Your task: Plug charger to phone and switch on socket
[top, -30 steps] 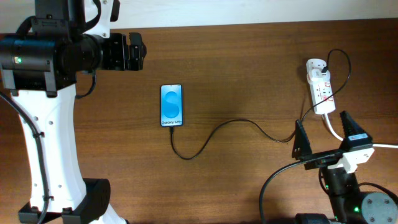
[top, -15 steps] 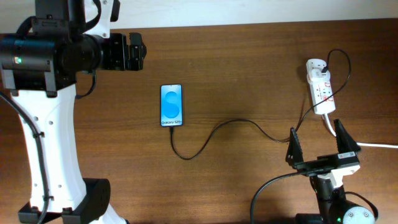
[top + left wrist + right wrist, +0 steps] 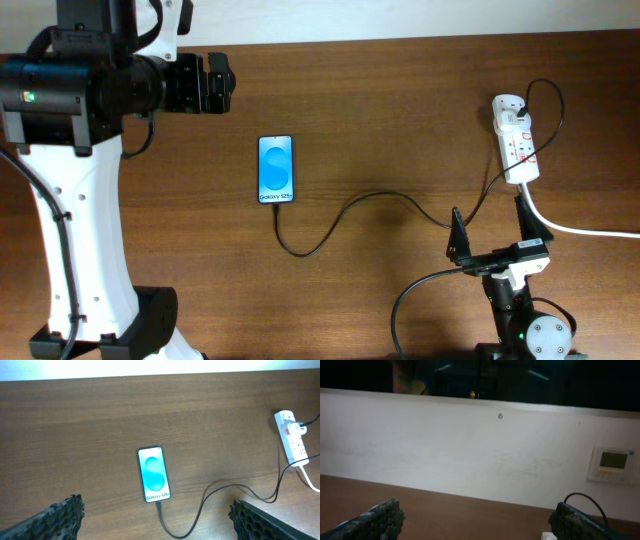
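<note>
Though both gape wide, the left claw (image 3: 218, 84) and right claw (image 3: 493, 232) hold nothing.

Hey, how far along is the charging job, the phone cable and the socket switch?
Looks done: the charger meets the phone at its bottom edge. In hand: the right end effector hovers open and empty, short of the socket. Remaining: switching it on; its on-off state is too small to read.

overhead straight down on table (image 3: 400, 100); left wrist high, tilted down, shares phone (image 3: 276, 169), socket (image 3: 515, 145) — right wrist level, facing wall (image 3: 470, 450).
</note>
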Controlling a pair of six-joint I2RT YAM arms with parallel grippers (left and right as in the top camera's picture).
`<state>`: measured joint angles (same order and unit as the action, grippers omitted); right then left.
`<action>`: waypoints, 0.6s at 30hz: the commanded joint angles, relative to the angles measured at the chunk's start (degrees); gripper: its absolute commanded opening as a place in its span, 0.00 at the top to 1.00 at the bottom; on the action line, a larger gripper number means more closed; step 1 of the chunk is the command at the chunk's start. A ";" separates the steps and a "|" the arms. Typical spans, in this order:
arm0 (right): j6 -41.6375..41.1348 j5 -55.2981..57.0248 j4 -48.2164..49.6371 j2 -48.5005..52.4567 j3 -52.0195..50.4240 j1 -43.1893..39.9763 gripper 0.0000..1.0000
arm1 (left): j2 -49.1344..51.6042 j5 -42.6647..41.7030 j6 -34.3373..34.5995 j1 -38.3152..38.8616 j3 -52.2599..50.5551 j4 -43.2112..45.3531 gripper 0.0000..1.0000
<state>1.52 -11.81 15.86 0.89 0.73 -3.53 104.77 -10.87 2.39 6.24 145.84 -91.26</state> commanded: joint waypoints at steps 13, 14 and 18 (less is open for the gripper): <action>-0.26 0.50 -19.43 -0.70 -0.42 0.61 0.02 | -0.55 0.22 -0.26 -0.37 0.57 0.04 0.01; -0.26 0.50 -19.43 -0.70 -0.42 0.61 0.02 | -0.55 0.22 -0.26 -0.37 0.57 0.04 0.01; -0.26 0.50 -19.43 -0.70 -0.42 0.57 0.02 | -0.55 0.22 -0.26 -0.37 0.57 0.04 0.01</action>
<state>1.52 -11.60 -3.18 0.67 0.60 -3.49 104.77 -10.87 2.39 6.24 145.84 -91.26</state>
